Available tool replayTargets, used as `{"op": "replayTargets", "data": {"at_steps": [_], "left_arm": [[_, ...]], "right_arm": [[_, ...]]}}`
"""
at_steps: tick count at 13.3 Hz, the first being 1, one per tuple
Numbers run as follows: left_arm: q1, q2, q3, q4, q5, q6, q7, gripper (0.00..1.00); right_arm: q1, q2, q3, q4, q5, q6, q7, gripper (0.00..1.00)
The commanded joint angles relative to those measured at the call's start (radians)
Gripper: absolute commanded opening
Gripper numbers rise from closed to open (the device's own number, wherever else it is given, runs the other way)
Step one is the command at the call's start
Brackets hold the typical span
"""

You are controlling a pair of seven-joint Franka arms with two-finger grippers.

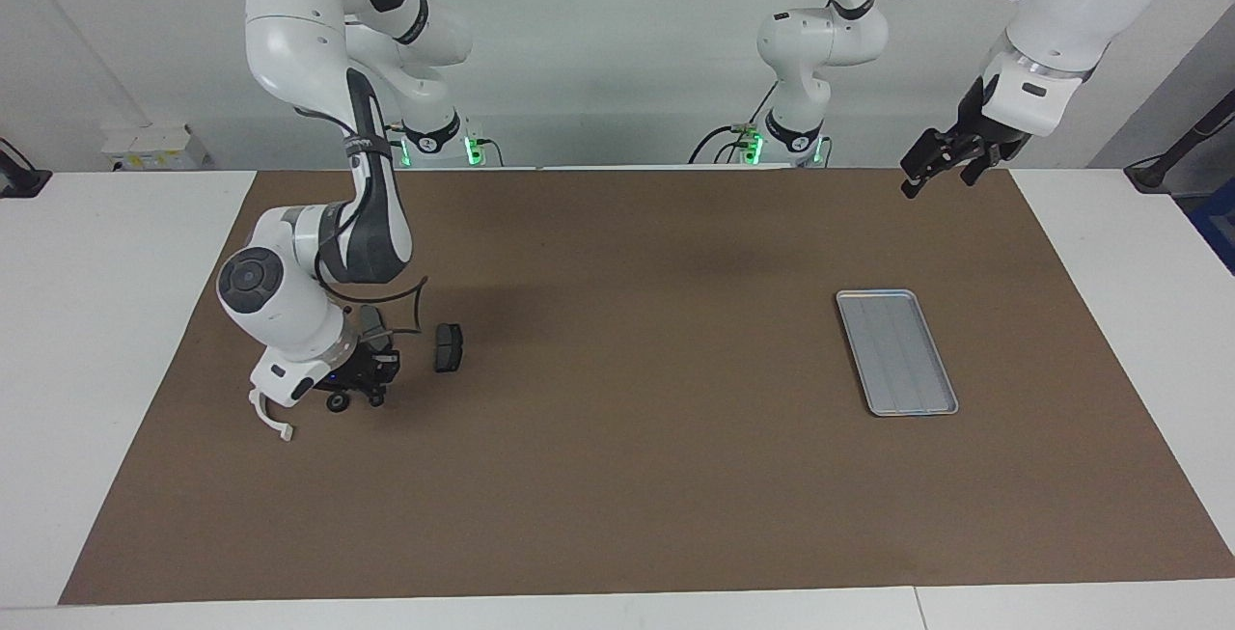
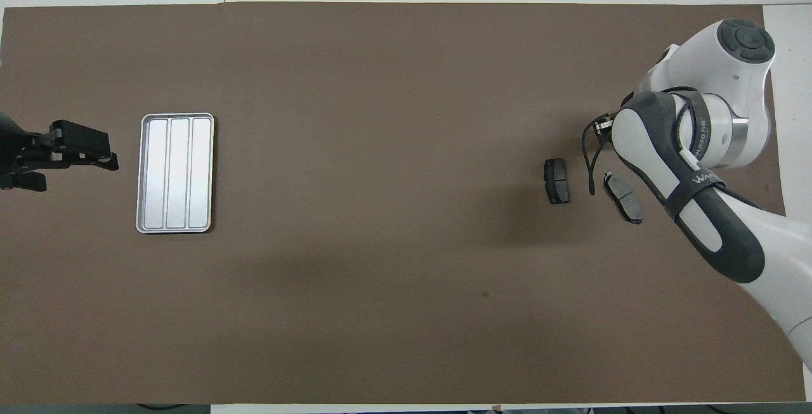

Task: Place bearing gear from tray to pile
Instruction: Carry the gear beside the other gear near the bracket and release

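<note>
Fingers of the right gripper (image 1: 355,397) are nearly closed low at the surface (image 1: 617,476), with a small dark round part (image 1: 338,403) at their tips; whether it is pinched I cannot tell. One brake pad (image 1: 448,347) lies just beside the gripper, a second pad (image 2: 623,196) partly under the arm, and a white curved bracket (image 1: 271,417) nearby. Left gripper (image 1: 941,162) hangs spread, waiting above the mat's edge. Toward that end lies the silver tray (image 1: 897,352).
</note>
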Motion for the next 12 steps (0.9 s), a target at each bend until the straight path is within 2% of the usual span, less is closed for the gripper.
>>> {"op": "replayTargets", "data": {"at_steps": [1,5,8,9,11,12], "left_arm": [[-0.008,-0.035,0.006,-0.041,0.017,0.017,0.004,1.00],[-0.008,-0.035,0.006,-0.041,0.019,0.017,0.004,1.00],[-0.008,-0.035,0.006,-0.041,0.019,0.017,0.004,1.00],[-0.008,-0.035,0.006,-0.041,0.019,0.017,0.004,1.00],[-0.008,-0.035,0.006,-0.041,0.019,0.017,0.004,1.00],[-0.006,-0.035,0.006,-0.041,0.019,0.017,0.004,1.00]], "right_arm": [[-0.001,-0.051,0.013,-0.090,-0.009,0.039,0.012,0.00],[0.007,-0.051,0.013,-0.136,-0.009,0.129,0.035,0.00],[0.007,-0.050,0.013,-0.141,-0.009,0.137,0.037,0.00],[0.007,-0.050,0.013,-0.141,-0.009,0.136,0.041,0.05],[0.008,-0.051,0.021,-0.133,-0.009,0.119,0.075,0.75],[0.018,-0.054,0.022,-0.127,-0.009,0.107,0.096,0.88]]}}
